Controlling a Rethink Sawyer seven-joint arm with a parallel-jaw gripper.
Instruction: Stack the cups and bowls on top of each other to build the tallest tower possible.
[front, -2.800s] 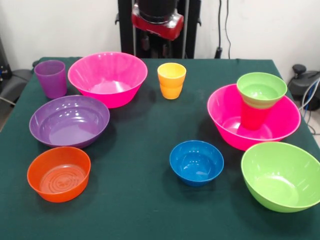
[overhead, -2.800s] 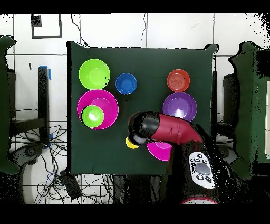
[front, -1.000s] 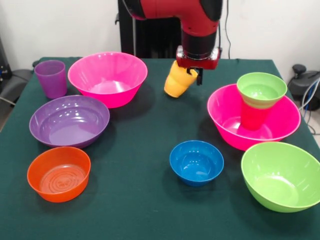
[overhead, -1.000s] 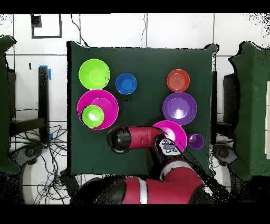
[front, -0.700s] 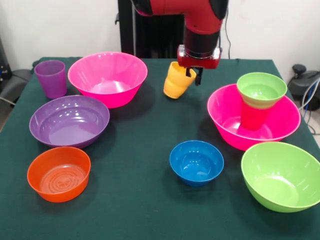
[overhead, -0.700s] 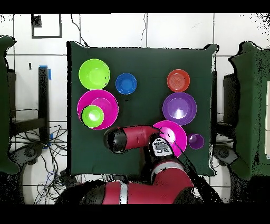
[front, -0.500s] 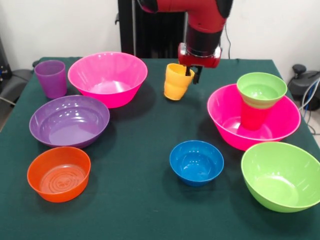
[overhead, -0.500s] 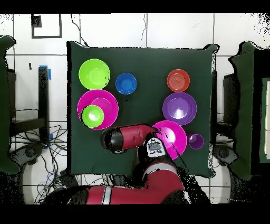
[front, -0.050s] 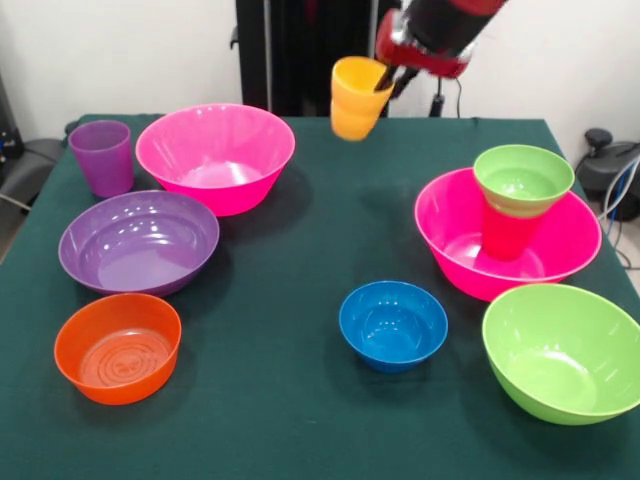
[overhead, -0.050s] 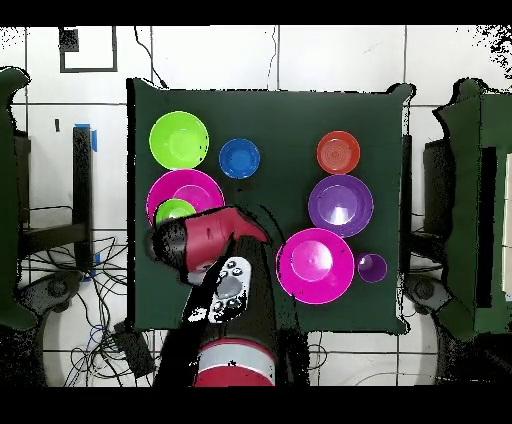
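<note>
A green-clothed table (front, -0.050s: 290, 420) holds coloured plastic bowls and cups. In the front view, the gripper (front, -0.050s: 392, 78) is clamped on the rim of the yellow-orange cup (front, -0.050s: 357, 97), which hangs upright in the air, clear of the cloth. The overhead view does not show this cup; there the red arm (overhead, -0.050s: 205, 240) covers it and overlaps the edge of one pink bowl (overhead, -0.050s: 205, 190).

Taking that pink bowl (front, -0.050s: 505, 240) as the landmark: a red cup (front, -0.050s: 508, 235) stands inside it, with the small green bowl (front, -0.050s: 523, 178) seated on the cup's rim. The large lime bowl (front, -0.050s: 563, 352) sits just beside it, and the small blue bowl (front, -0.050s: 393, 325) is near, toward the table's middle. The lifted cup is above the open cloth between this bowl and the second pink bowl (front, -0.050s: 215, 155). Well apart, past that second pink bowl, are the purple cup (front, -0.050s: 102, 157), wide purple bowl (front, -0.050s: 138, 242) and orange bowl (front, -0.050s: 118, 346).
</note>
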